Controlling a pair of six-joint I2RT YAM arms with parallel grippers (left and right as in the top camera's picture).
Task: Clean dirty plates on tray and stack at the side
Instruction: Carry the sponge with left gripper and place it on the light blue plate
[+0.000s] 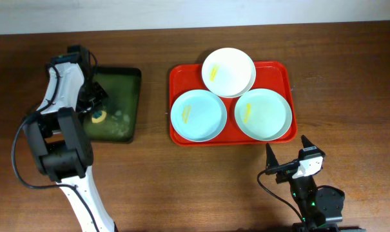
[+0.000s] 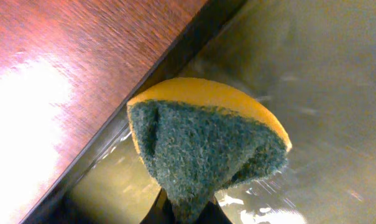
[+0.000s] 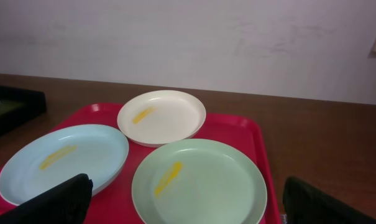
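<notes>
Left tool (image 1: pixel 97 111) low over green tray (image 1: pixel 127 96), tight on sponge (image 2: pixel 206 149).

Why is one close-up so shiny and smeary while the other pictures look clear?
Left wrist view: glare whitens the wooden table, and the green tray behind the sharp sponge is blurred and streaky. Right wrist view: the dirty plates are crisp, while its own dark fingers are out of focus. Overhead view: even light, no glare.
</notes>
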